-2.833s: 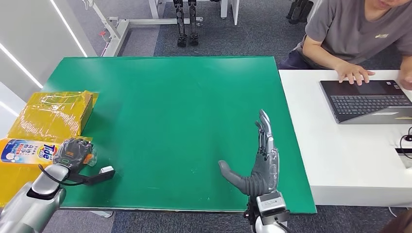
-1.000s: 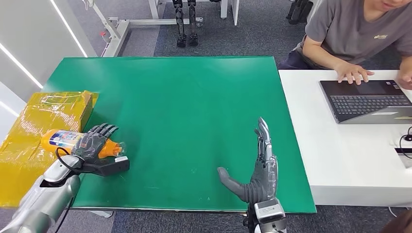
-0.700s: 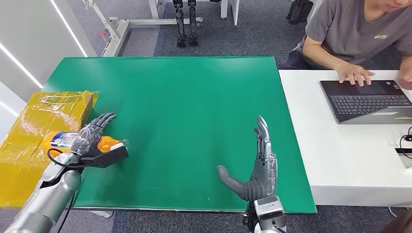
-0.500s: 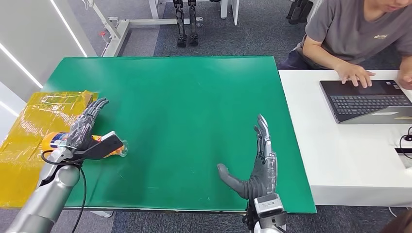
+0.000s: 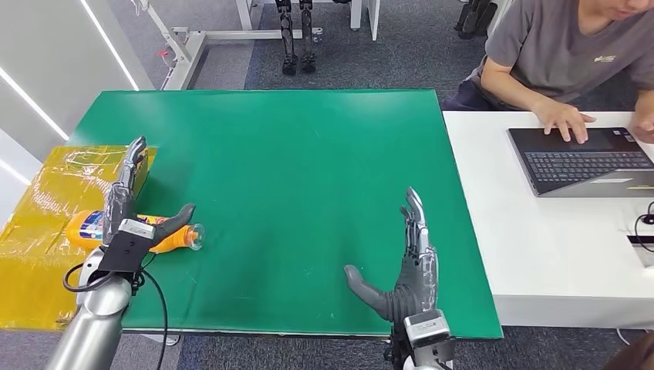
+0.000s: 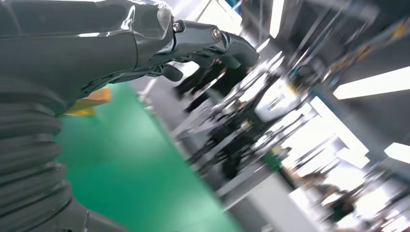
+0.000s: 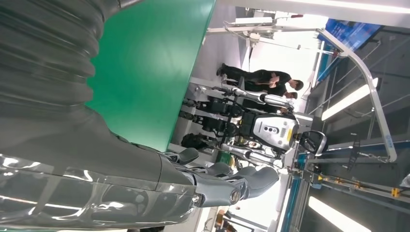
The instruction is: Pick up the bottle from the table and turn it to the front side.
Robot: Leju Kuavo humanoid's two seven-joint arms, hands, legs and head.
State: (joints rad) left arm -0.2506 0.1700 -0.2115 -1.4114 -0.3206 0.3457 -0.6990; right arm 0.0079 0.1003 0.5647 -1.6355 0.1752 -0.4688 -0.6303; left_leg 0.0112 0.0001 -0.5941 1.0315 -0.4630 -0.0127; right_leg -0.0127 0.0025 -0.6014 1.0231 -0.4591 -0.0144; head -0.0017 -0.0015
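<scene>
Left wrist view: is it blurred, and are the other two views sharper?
Left wrist view: background streaked with motion blur, though the left hand stays fairly crisp. Head view: sharp, evenly lit, mild glare on the yellow wrapped box. Right wrist view: sharp, with bright overexposed lights behind.

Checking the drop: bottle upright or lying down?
Lying down. The bottle rests on its side on the yellow wrapped box, neck out over the green table, behind the open left hand.

No legible wording on the bottle's label (image 5: pixel 91 225); shirt logo (image 5: pixel 604 58) too small to read.
</scene>
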